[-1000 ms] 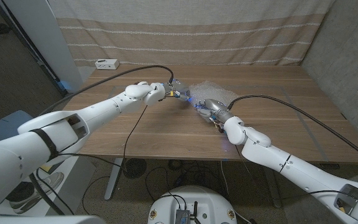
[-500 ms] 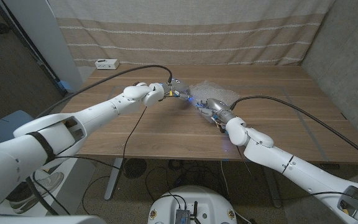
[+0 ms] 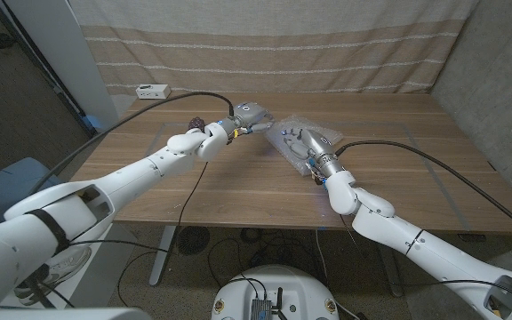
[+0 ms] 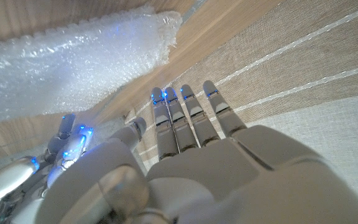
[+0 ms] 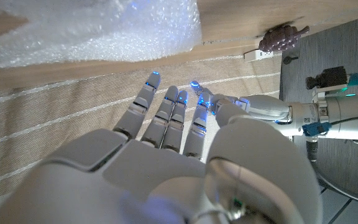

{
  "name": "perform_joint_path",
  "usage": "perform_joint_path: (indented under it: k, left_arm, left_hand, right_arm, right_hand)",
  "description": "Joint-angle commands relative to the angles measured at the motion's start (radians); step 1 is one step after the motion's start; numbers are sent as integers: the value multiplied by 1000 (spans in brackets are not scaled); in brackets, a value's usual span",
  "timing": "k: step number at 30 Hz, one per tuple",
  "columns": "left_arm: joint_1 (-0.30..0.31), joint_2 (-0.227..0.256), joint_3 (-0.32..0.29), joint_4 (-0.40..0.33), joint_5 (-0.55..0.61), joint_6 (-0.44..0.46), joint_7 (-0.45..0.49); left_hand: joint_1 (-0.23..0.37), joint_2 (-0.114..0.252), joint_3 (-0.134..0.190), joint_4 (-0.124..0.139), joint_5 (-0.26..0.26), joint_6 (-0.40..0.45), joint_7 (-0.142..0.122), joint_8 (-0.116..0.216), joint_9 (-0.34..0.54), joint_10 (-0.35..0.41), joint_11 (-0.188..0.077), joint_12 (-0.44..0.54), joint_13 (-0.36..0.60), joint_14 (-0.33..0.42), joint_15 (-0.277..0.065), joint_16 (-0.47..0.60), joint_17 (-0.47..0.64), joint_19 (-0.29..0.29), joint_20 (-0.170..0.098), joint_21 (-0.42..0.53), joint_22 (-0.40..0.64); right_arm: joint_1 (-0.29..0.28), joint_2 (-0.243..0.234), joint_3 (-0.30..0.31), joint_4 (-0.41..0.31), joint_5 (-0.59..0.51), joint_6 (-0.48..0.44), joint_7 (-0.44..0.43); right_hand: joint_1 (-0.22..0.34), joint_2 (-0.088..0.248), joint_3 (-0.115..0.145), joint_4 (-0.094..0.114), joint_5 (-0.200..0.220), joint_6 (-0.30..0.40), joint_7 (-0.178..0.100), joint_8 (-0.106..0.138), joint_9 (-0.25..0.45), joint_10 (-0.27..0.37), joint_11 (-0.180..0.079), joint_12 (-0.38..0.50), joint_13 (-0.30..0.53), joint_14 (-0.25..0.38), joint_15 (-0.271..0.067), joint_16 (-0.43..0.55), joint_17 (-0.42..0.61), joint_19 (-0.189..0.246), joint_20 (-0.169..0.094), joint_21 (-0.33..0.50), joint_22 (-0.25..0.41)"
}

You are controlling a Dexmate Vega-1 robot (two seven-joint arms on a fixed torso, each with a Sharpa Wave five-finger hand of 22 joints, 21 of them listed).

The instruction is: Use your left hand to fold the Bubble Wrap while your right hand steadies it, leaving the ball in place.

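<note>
Bubble Wrap (image 3: pixel 305 140), one clear sheet, lying flattish on the wooden table (image 3: pixel 238 191) toward its far edge, somewhat right of the middle; edges rumpled. Ball (image 3: pixel 196 124), small, dark and knobbly, on the table well apart from the sheet, nearer the far left corner and just beside the left wrist. Left hand (image 3: pixel 249 114) raised above the table near the sheet's left edge, fingers straight and together, holding nothing. Right hand (image 3: pixel 302 147) over the sheet's near part, fingers extended and empty; it is raised clear of the sheet, not pressing on it. White power strip (image 3: pixel 152 91) at the far left corner. Handling, as judged: very light, limp, slippery film that springs back and slides easily; best pinched at a free left edge or corner while the right palm pins the middle.
</note>
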Motion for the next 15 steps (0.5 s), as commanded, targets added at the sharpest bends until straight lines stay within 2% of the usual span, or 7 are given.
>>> perform_joint_path:
  k: [1, 5, 7, 9, 15]
  left_arm:
    - [132, 41, -126, -125, -116, 32, 89]
    - [166, 43, -158, -145, -160, 37, 97]
    - [184, 47, -173, -159, -178, 40, 100]
    - [205, 49, -191, -173, -203, 38, 108]
    - [264, 61, -240, -223, -256, 32, 140]
  left_hand:
    - [8, -5, 2, -9, -4, -14, -1, -8, 3, -13, 2, -5, 4, -4, -6, 1, 3, -1, 9, -6, 3]
    - [7, -12, 2, -15, -6, -18, -2, -8, 3, -16, 4, -6, 5, -10, 0, -1, 3, -5, 13, -8, 3]
    - [5, -17, 2, -19, -7, -25, -1, -9, 3, -20, 13, -6, 5, -11, 1, -1, 4, -7, 14, -9, 4]
    - [3, -19, 2, -22, -8, -29, -1, -8, 3, -21, 7, -7, 5, -14, 5, -1, 4, -8, 15, -10, 4]
    - [0, -25, 1, -27, -9, -37, 1, -9, 3, -29, 12, -9, 6, -15, 8, -1, 5, -12, 19, -13, 5]
  right_arm:
    - [-34, 13, 61, 3, 27, 98, -86]
    - [-43, 13, 83, -7, 40, 108, -93]
    - [-50, 13, 98, -4, 57, 132, -99]
    - [-59, 13, 115, -7, 80, 150, -103]
    - [-87, 18, 172, -6, 155, 213, -117]
  right_hand:
    - [-5, -9, -7, -1, -4, 1, -1, -4, 3, -2, 0, 0, 4, -2, -26, 0, 4, -3, 1, -4, 2]
    - [-7, -8, -8, 0, -3, 3, -1, -3, 3, 1, 1, 1, 4, -1, -25, -1, 4, -4, 1, -4, 1]
    - [-8, -8, -8, 0, -3, 6, 1, -3, 3, 2, 1, 1, 4, 0, -27, 0, 4, -5, 2, -5, 1]
    - [-8, -7, -8, -1, -3, 9, 1, -2, 3, 3, 1, 2, 4, 1, -26, 0, 4, -5, 2, -5, 1]
    - [-10, -5, -9, -2, -2, 14, 4, 0, 3, 9, 3, 4, 4, 2, -24, 1, 5, -7, 1, -6, 1]
